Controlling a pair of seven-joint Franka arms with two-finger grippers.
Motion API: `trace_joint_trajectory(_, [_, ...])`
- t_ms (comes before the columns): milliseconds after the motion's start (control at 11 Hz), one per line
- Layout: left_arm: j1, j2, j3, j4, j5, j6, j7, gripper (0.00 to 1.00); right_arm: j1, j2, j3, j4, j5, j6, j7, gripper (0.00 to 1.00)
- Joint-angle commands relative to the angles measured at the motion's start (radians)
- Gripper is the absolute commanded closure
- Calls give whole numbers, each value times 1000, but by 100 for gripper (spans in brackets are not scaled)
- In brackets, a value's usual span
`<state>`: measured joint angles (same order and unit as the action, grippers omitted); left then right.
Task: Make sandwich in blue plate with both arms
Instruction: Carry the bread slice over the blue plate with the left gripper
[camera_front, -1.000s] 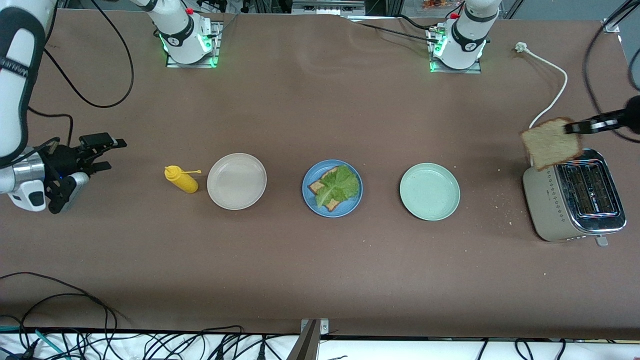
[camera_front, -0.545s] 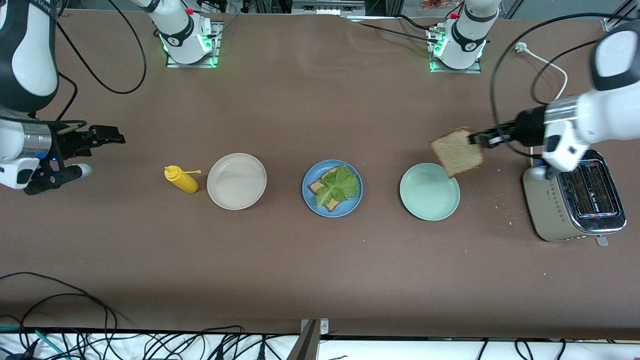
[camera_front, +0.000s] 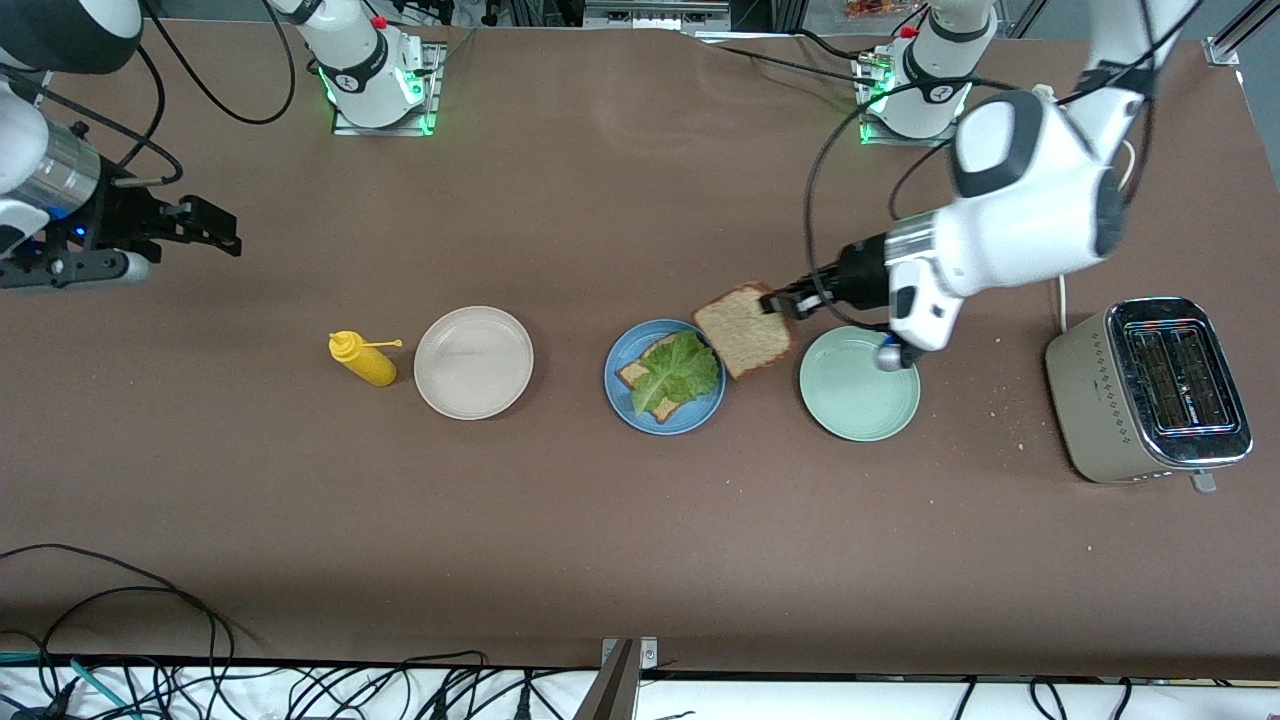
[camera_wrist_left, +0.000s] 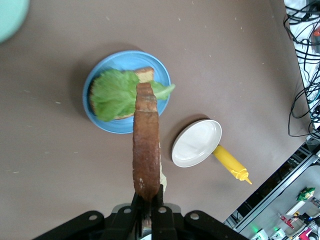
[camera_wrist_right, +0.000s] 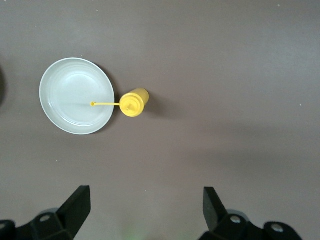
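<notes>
The blue plate sits mid-table with a toast slice on it and a ruffled green lettuce leaf on top. My left gripper is shut on a second brown toast slice and holds it over the plate's rim toward the left arm's end. In the left wrist view that slice shows edge-on in the left gripper, above the lettuce and the blue plate. My right gripper hangs open and empty over the right arm's end of the table, and the right wrist view shows the right gripper above the table, with the beige plate and the yellow mustard bottle in view.
A pale green plate lies beside the blue plate, under the left wrist. On the blue plate's right-arm side is a beige plate, then a yellow mustard bottle. A silver toaster with crumbs around it stands at the left arm's end.
The left arm has carried the toast slice from above the toaster, past the green plate, to the blue plate's rim. The right gripper has drawn back toward its base, still open.
</notes>
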<state>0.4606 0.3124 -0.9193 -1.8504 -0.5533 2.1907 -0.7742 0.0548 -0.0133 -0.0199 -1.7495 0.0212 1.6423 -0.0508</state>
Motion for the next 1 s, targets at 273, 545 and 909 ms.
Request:
trace_joint_trajectory(273, [-233, 172, 45, -38, -19, 395, -45, 100, -18, -7, -6, -31, -20, 40, 8, 0])
trace_joint_trajectory(545, [-451, 209, 233, -17, -20, 535, -63, 100, -15, -5, -3, -28, -21, 42, 11, 0])
trace_joint_trajectory(909, [-511, 214, 287, -15, -25, 551, -66, 100, -18, -4, -5, -22, -20, 31, 29, 0])
